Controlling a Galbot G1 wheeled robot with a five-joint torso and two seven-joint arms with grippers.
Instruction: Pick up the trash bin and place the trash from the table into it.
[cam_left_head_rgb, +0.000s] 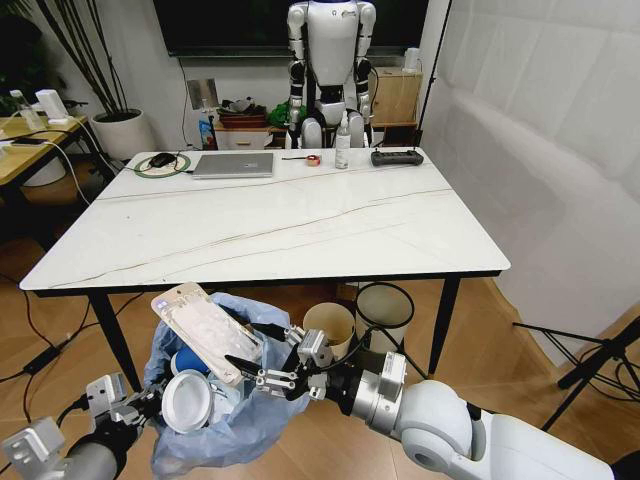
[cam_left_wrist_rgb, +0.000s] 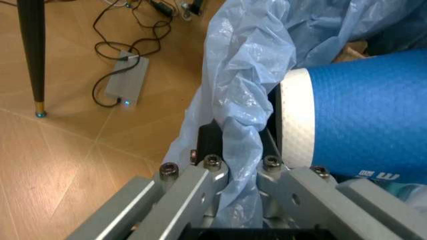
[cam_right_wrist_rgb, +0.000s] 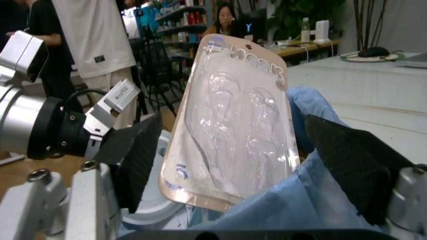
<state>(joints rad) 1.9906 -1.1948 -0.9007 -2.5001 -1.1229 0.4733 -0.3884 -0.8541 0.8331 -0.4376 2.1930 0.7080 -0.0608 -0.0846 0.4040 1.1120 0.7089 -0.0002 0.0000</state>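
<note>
From my head, the small round trash bin (cam_left_head_rgb: 200, 400) with its crinkled light-blue bag hangs below the tabletop's (cam_left_head_rgb: 300, 225) near edge. My left gripper (cam_left_wrist_rgb: 240, 165) pinches the bag's soft, slippery rim (easily torn). My right gripper (cam_right_wrist_rgb: 253, 165) stands wide around the stiff clear blister pack (cam_right_wrist_rgb: 233, 125) poking from the bin beside a blue paper cup (cam_left_wrist_rgb: 360, 120).

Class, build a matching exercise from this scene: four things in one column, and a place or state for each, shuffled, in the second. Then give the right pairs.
Things
1. blue paper cup
2. clear plastic blister pack
3. laptop
4. left gripper

Places or states
A. closed, on the table's far side
B. lying inside the trash bin
C. clamped on the bin's light-blue bag
D. sticking up out of the bin, between the open fingers of the right gripper

Pairs: 1-B, 2-D, 3-A, 4-C
</note>
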